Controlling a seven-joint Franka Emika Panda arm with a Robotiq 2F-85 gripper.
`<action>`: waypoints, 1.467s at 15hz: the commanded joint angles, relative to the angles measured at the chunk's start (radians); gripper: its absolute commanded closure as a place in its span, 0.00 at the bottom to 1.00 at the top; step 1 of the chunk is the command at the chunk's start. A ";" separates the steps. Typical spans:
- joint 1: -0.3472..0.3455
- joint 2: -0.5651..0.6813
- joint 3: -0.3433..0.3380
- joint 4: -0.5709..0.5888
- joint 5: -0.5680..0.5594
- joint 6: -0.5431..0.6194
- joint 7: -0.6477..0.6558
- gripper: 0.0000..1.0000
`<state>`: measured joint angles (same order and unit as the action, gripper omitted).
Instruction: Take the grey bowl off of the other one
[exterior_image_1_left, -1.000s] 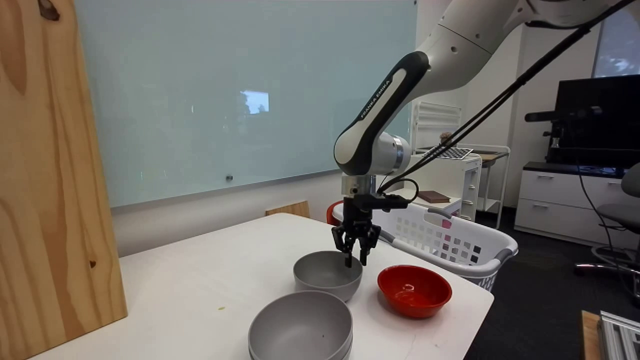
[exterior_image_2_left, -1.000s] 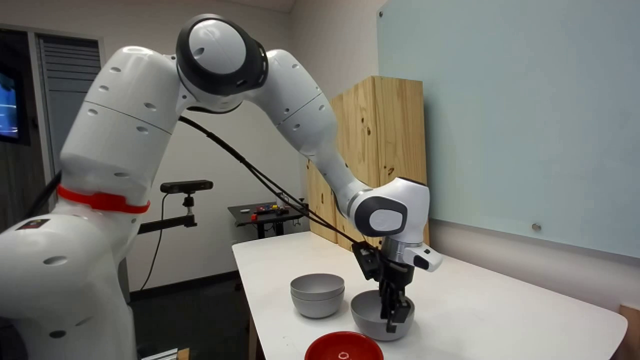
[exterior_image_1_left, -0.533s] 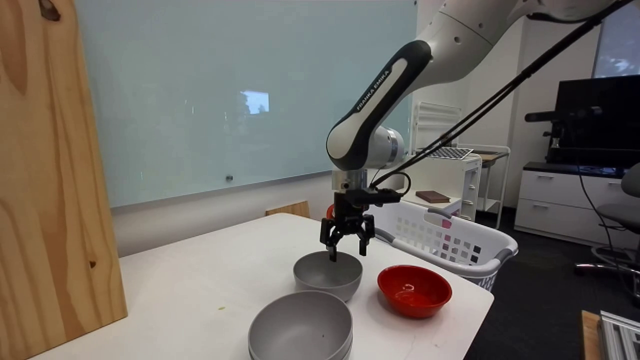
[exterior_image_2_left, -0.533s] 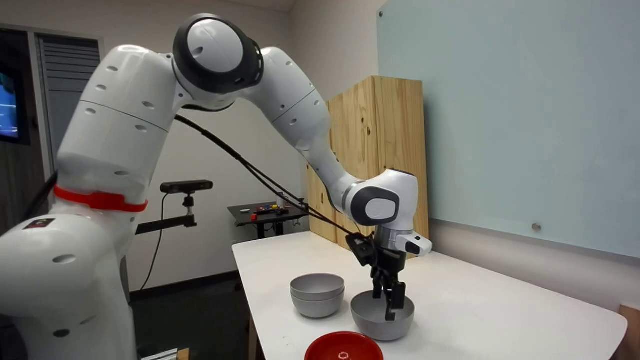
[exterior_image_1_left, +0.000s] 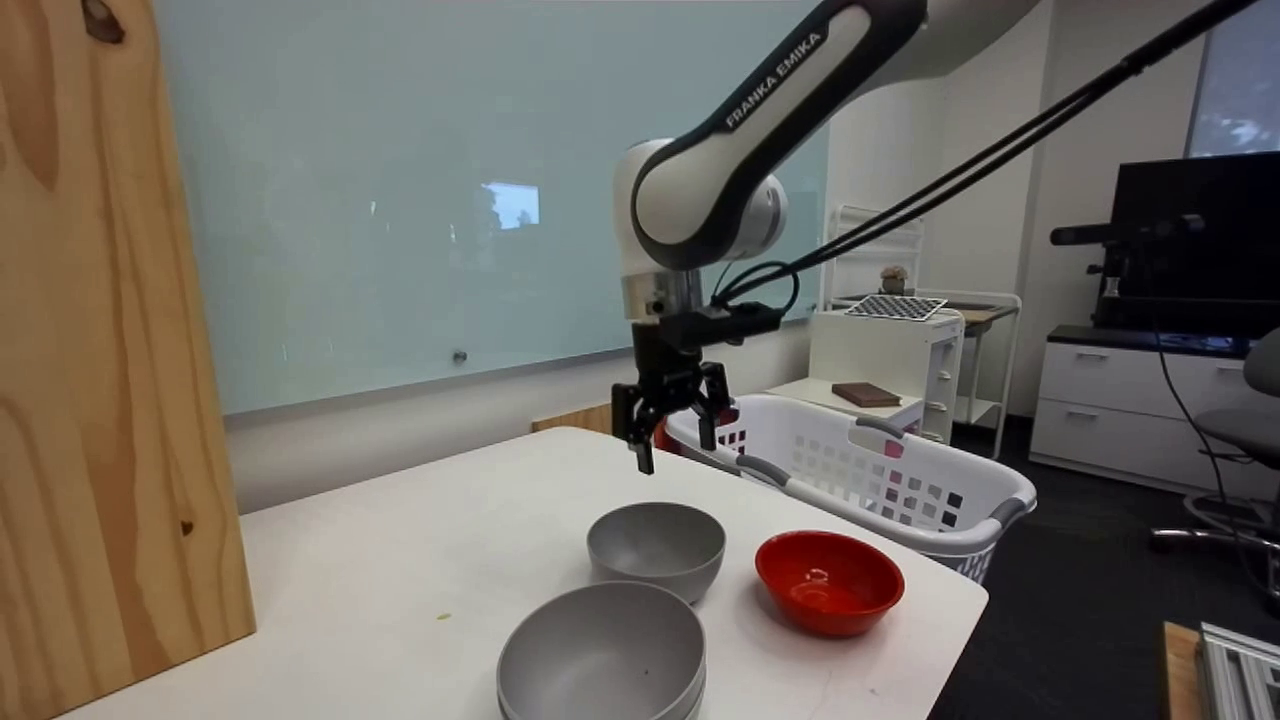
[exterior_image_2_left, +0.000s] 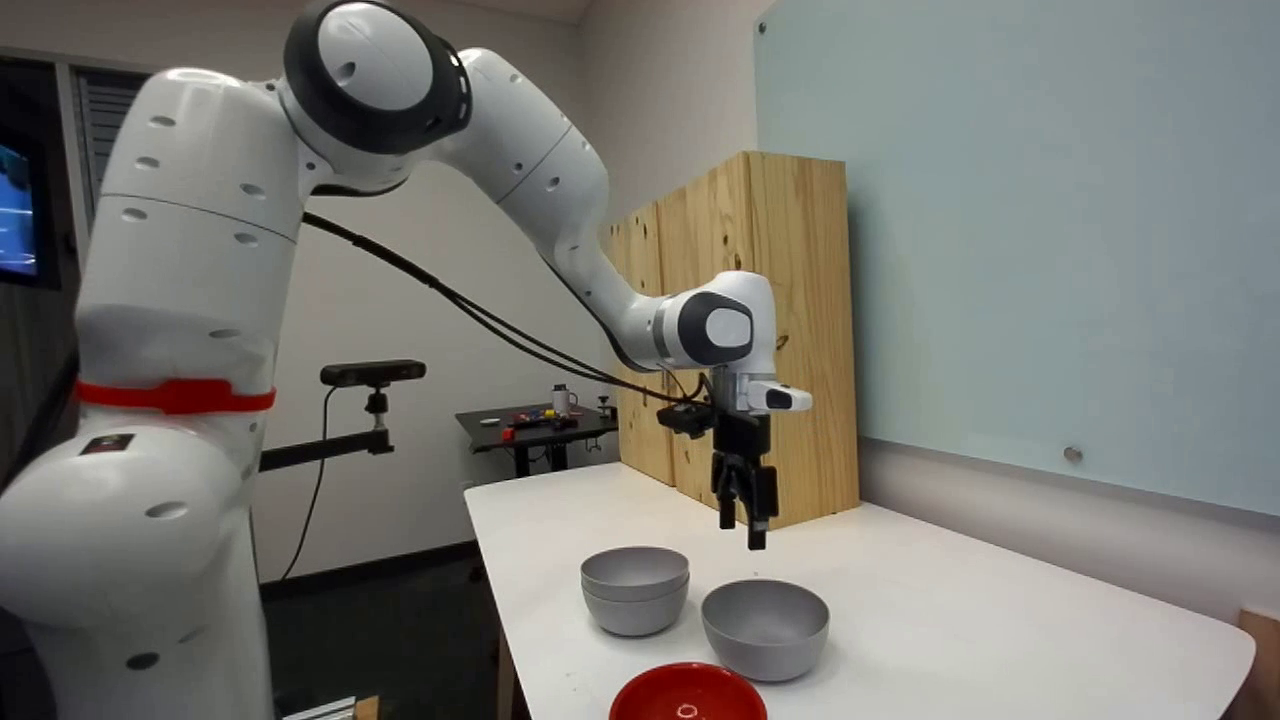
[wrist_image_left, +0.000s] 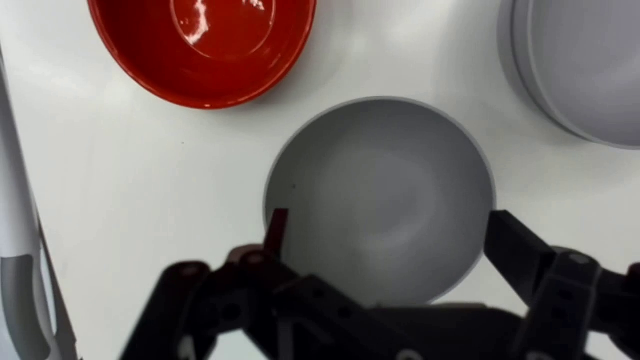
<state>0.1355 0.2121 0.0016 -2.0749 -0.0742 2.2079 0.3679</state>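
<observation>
Over the lone grey bowl, end effector hangs empty, fingers spread wide, touching nothing. Wrist-view clock, bowl at centre: nested grey pair at 2, red bowl between 10 and 11, laundry basket edge at 9. Lone bowl stands upright on the surface, apart from the pair and the red one; my read is it's the bowl already off, given its own spot clear of the stack, so task is probably done bar backing away. Caveat: pair shows a seam, so its upper bowl could be the intended one. Spread likely gives clearance round the rim; tips line up near its 9 and 3 from the wrist. Looks: plain matte grey, round, smooth sides, thin paler rim, tiny dark fleck inside just past 9, interior shaded darker toward 10, lighter at the base
</observation>
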 joint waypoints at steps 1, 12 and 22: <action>0.000 -0.044 0.038 -0.014 0.031 -0.019 -0.024 0.00; 0.005 -0.112 0.069 -0.005 -0.028 -0.105 0.015 0.00; -0.002 -0.121 0.079 0.004 -0.008 -0.109 -0.001 0.00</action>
<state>0.1394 0.0913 0.0747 -2.0721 -0.0822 2.1003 0.3669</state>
